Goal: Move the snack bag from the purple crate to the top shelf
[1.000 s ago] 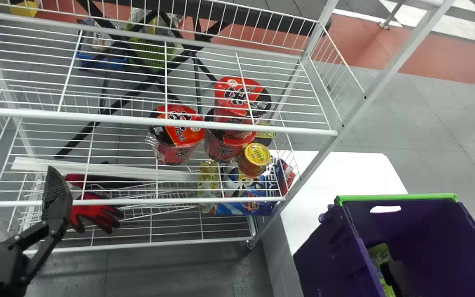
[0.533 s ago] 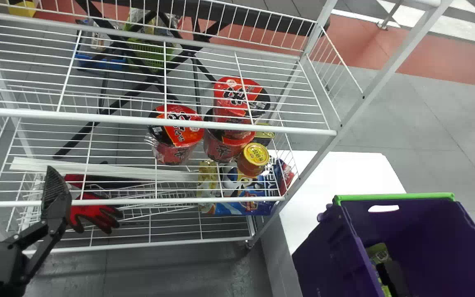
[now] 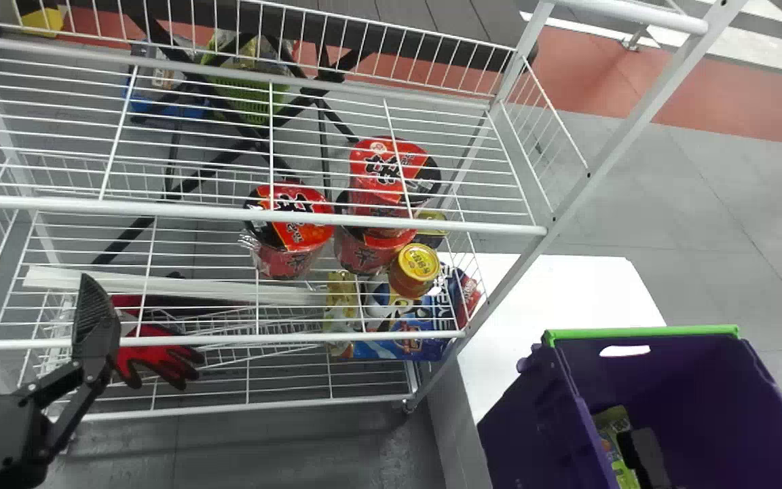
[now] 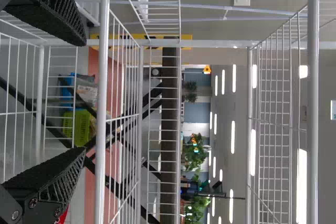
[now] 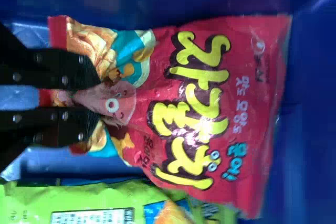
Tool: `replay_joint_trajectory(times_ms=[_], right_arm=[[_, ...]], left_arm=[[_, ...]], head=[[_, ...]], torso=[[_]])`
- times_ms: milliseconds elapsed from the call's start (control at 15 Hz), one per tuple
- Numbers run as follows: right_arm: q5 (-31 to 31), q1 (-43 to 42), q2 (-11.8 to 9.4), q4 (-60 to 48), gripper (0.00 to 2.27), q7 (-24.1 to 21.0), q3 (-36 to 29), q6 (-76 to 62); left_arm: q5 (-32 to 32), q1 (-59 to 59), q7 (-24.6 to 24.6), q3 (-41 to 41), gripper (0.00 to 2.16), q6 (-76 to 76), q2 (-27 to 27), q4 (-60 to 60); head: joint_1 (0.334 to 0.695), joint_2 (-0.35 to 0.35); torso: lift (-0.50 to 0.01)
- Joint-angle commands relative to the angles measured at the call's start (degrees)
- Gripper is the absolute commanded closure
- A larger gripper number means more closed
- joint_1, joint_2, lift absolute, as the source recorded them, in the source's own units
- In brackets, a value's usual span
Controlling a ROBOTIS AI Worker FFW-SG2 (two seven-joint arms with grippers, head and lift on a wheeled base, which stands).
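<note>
The right gripper (image 3: 639, 445) is down inside the purple crate (image 3: 642, 332), its two fingers nearly together with a gathered fold of the snack bag (image 5: 210, 114) between them. The bag is in the crate — it spreads out from the fingertips, its red printed face turned to the wrist camera. The pinch is near one end, at a corner or edge I can't tell which, and most of the bag lies clear of the fingers. Whether it touches the crate's floor, I can't tell.

The right wrist view gives the bag's lettering and the puckers at the grip, with a green package (image 5: 31, 203) right alongside. The head view gives the wider layout: the crate's green rim, a white table (image 3: 561, 292) near it, and the wire rack (image 3: 241, 212) to the left. Through the rack's upper wires there are red noodle tubs (image 3: 289, 231), one stacked on another, next to a yellow-lidded jar (image 3: 415, 272).

The left gripper (image 3: 96, 326) waits in front of the rack, near a red glove (image 3: 160, 356). In its own wrist view the left gripper (image 4: 84, 95) stands wide open — nothing between its fingers, and the rack's white bars beyond.
</note>
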Motion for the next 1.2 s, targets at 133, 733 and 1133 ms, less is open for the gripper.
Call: replay_joint_trajectory(times_ms=[133, 733, 1133], right_arm=[[0.1, 1.0, 0.3, -0.6, 1.62, 0.3, -0.7, -0.9], [0.8, 5.9, -0.1, -6.9, 1.62, 5.0, -5.9, 2.3], [1.0, 7.2, 0.3, -10.0, 1.62, 5.0, -6.0, 4.4]], left_arm=[[0.0, -0.1, 0.0, 0.0, 0.1, 0.2, 0.1, -0.1], [0.1, -0.5, -0.2, -0.4, 0.1, 1.1, 0.0, -0.2], [0.1, -0.5, -0.2, -0.5, 0.1, 1.3, 0.0, -0.5]], head=[[0.695, -0.35], [0.695, -0.35], [0.695, -0.35]], torso=[[-0.41], [-0.375], [-0.351]])
